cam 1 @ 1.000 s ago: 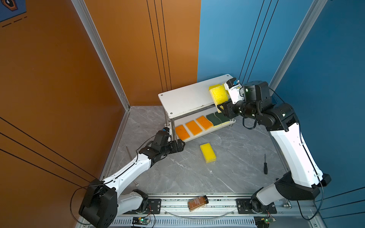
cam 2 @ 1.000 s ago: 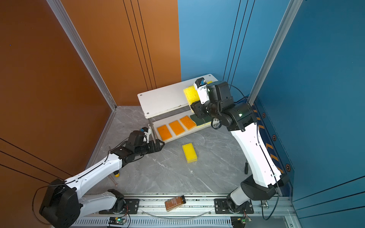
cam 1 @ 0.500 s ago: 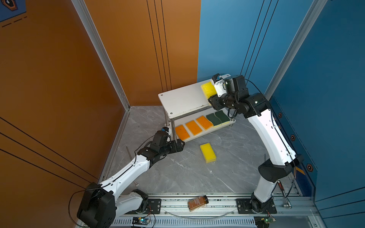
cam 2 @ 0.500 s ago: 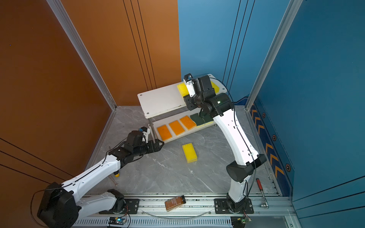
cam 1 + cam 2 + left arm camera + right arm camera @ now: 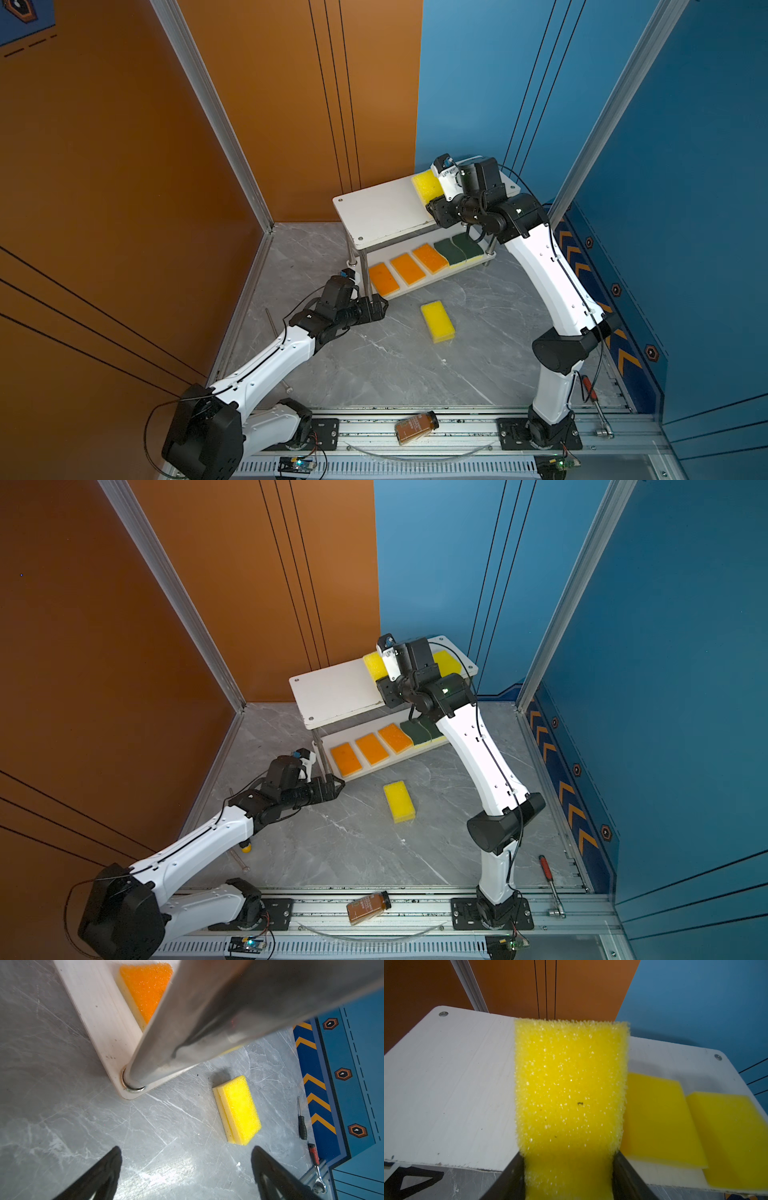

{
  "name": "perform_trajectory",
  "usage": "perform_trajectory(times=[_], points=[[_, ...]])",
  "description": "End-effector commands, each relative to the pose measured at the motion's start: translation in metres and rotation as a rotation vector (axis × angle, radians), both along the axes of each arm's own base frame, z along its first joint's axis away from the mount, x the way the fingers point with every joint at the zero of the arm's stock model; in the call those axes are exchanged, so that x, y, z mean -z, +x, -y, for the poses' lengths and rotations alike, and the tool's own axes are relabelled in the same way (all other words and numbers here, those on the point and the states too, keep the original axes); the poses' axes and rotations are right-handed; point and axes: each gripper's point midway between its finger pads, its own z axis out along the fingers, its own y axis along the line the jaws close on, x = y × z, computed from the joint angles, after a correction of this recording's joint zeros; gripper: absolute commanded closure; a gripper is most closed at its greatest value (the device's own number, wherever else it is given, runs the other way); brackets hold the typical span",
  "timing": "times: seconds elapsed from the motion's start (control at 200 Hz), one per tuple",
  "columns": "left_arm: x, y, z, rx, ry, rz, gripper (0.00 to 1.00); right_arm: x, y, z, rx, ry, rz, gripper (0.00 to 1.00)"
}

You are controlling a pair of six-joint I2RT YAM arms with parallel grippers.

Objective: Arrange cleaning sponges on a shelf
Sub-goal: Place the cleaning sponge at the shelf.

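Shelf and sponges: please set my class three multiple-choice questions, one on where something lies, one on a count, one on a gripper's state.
1. Where do the green-topped sponges lie?
A) top board
B) floor
C) lower board

2. How many orange sponges are on the lower board?
A) three
B) two
C) five

3. The left gripper is:
A) shut on a sponge
B) open and empty
C) shut on a bottle

Answers:
1 C: they lie beside the orange ones.
2 A: both top views show three in a row.
3 B: the left wrist view shows its fingers apart with nothing between them.
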Motion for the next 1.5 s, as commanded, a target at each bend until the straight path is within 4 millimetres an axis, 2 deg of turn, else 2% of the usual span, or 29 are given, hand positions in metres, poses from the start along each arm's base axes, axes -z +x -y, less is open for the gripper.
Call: perform_trajectory(times=[0.0,0.551,0.921,1.027,1.177,1.367,1.497], points=[[0.0,-0.001,-0.005,0.0,0.025,0.009,0.02,-0.008,0.002,-0.009,-0.016,0.03,0.024,0.41],[0.004,-0.003,-0.011,-0.011,0.041,0.005,0.02,0.008,0.021,-0.015,0.019,0.01,0.026,0.37],[0.005,-0.006,-0.018,-0.028,0.039,0.004,0.02,0.009,0.025,-0.015,0.033,-0.001,0.037,0.23],[0.006,-0.007,-0.017,-0.026,0.035,0.001,0.02,0.003,0.024,-0.014,0.037,-0.001,0.057,0.18],[0.006,-0.006,-0.018,-0.026,0.034,0.004,0.02,-0.019,0.017,-0.012,0.023,0.03,0.105,0.14],[0.007,-0.007,-0.016,-0.023,0.027,0.003,0.02,-0.053,-0.002,-0.005,0.003,0.059,0.172,0.11],[0.007,-0.007,-0.016,-0.02,0.024,0.002,0.02,-0.072,-0.021,0.008,0.018,0.069,0.207,0.06]])
